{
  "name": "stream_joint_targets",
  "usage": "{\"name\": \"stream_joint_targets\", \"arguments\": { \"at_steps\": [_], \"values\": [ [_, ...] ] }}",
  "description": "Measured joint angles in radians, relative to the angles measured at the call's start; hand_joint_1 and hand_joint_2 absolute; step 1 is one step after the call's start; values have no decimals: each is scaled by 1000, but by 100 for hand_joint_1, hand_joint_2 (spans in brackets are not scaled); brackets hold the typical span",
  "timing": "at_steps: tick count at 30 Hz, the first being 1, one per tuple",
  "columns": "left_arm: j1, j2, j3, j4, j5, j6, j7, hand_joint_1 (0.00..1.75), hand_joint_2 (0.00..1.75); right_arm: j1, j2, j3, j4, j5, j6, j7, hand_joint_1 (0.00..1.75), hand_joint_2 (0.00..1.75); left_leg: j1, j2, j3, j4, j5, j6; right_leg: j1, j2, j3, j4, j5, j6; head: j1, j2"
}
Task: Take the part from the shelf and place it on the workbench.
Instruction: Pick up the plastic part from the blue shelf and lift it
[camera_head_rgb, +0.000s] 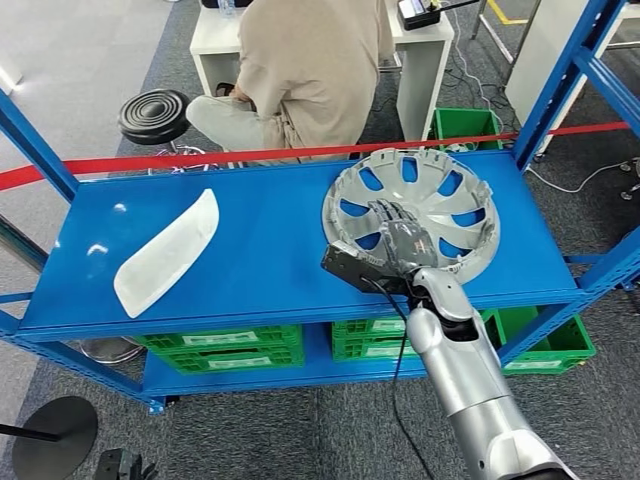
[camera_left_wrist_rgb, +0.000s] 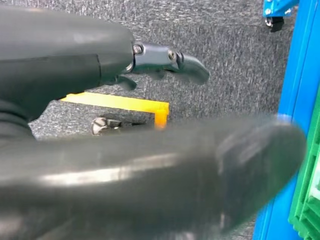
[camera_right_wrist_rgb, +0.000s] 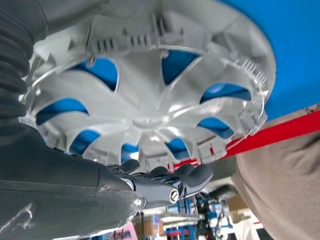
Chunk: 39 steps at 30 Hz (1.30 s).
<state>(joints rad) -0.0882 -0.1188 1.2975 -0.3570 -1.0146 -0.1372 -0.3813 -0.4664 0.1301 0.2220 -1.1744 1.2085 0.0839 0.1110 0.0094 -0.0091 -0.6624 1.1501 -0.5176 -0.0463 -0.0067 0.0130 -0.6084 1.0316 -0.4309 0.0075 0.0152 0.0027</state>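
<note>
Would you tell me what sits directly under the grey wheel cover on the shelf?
The wheel cover lies on the blue shelf board, whose blue shows through its openings. The right hand rests on its near side, hiding the cover there.

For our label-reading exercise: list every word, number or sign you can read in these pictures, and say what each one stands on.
No text can be read in any view.
White labels on the green crates under the blue shelf: too small and blurred to read.
The grey wheel cover, the white part and the red tape: no lettering to be seen.
</note>
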Motion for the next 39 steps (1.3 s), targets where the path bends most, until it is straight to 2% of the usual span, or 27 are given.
{"name": "stream_joint_targets", "arguments": {
  "at_steps": [1,2,3,4,6,7,9,12,14,16,17,18,19,21,22,23,24,26,28,29,32,33,34,35,37,39],
  "values": [
    [0,0,0,0,0,4,6,0,0,-1,0,0,3,15,1,2,0,175,0,0,-34,68,-27,-1,0,-1,0,0,0,-2,0,0],
    [1,0,0,0,-2,10,16,0,0,0,0,0,10,29,2,4,0,175,0,0,-59,116,-38,-1,1,-1,0,0,-1,-2,0,0],
    [3,0,0,1,-3,16,28,0,0,1,0,0,23,41,1,3,0,175,0,0,-68,129,-29,0,1,-1,1,0,-1,-3,0,0],
    [5,1,0,1,-5,21,41,0,0,2,0,0,38,51,-1,2,0,175,0,0,-59,105,-3,2,1,-1,2,0,-1,-3,0,0],
    [7,2,0,1,-5,15,42,0,0,1,1,3,68,67,-12,-1,0,175,-1,1,-2,-19,69,9,2,0,3,1,-3,0,0,0],
    [6,3,0,1,-2,9,32,0,0,-4,1,5,77,72,-13,0,0,175,-1,1,26,-82,91,12,4,1,1,3,-4,2,0,0],
    [1,3,0,1,3,-2,10,0,0,-23,1,11,87,77,4,2,0,175,-3,1,51,-143,101,18,8,1,-4,3,-2,11,0,0],
    [-1,3,0,2,9,0,0,0,0,-46,1,17,94,72,48,7,0,175,0,-1,53,-152,102,31,6,0,-8,5,-10,28,2,0],
    [-2,4,0,4,10,2,-1,0,0,-58,1,18,103,69,61,13,0,175,4,0,56,-156,104,40,6,-3,-39,71,-50,39,8,0],
    [-2,7,0,4,11,3,-2,0,0,-66,1,18,121,69,68,22,0,175,3,0,56,-155,103,45,4,-4,-103,206,-107,46,12,0],
    [-2,8,0,4,11,3,-2,0,0,-67,0,18,133,71,71,28,0,175,3,0,56,-155,103,46,4,-5,-131,260,-123,48,12,0],
    [-2,9,0,5,11,3,-2,0,0,-68,0,18,144,72,74,35,1,175,3,0,56,-155,103,46,4,-5,-145,283,-121,48,12,0],
    [-2,10,0,6,11,3,-2,0,0,-70,0,18,155,75,77,42,2,175,3,-1,57,-154,102,45,4,-5,-138,263,-99,48,12,0],
    [-2,10,0,7,11,3,-2,0,0,-80,0,17,176,79,80,53,5,175,3,-1,61,-154,99,41,3,-5,-79,134,-29,46,13,0],
    [-3,11,0,8,11,3,-3,0,0,-87,0,17,187,81,81,57,6,175,2,-2,62,-152,98,37,3,-4,-46,67,-5,43,12,0],
    [-3,13,0,8,11,3,-3,0,0,-93,0,17,198,83,81,61,6,175,0,-2,62,-152,97,32,3,-3,-24,23,8,40,11,0],
    [-3,15,0,9,11,3,-4,0,0,-96,0,16,208,85,82,64,5,175,-2,-2,62,-152,98,27,4,-2,-14,4,9,35,10,0],
    [-4,18,0,9,11,3,-5,0,0,-99,0,15,224,88,82,69,5,175,-1,-2,60,-155,100,17,6,1,-15,3,10,23,8,0],
    [-4,19,0,9,11,3,-6,0,0,-102,0,15,234,90,82,70,14,175,0,-1,53,-138,85,7,3,1,-16,1,12,12,6,0],
    [-5,20,0,10,11,3,-6,0,0,-105,1,15,240,91,82,70,41,175,0,-1,37,-105,63,2,0,1,-15,0,13,7,5,0],
    [-5,22,0,11,11,4,-7,0,0,-113,1,15,264,96,88,70,154,175,0,0,-52,76,-19,-4,0,0,-16,-1,12,1,2,0],
    [-4,23,0,11,11,4,-8,0,0,-114,1,15,272,98,91,69,170,175,0,0,-72,115,-28,-4,1,-1,-16,0,12,0,2,0],
    [-4,24,0,12,11,5,-9,0,0,-117,1,15,281,100,95,68,175,175,0,0,-74,116,-16,-3,1,-1,-16,0,12,0,1,0],
    [-4,25,0,12,12,5,-10,0,0,-121,1,15,290,102,99,67,175,175,0,0,-57,80,13,-1,0,-1,-15,0,12,1,1,0],
    [-6,28,0,13,12,5,-13,0,0,-135,2,15,312,106,106,62,175,175,0,1,7,-44,77,4,2,0,-16,2,12,4,0,0],
    [-8,29,0,14,12,6,-16,0,0,-149,3,14,332,106,109,57,175,175,-1,1,49,-127,97,11,7,2,-20,4,13,13,-1,0]
  ]
}}
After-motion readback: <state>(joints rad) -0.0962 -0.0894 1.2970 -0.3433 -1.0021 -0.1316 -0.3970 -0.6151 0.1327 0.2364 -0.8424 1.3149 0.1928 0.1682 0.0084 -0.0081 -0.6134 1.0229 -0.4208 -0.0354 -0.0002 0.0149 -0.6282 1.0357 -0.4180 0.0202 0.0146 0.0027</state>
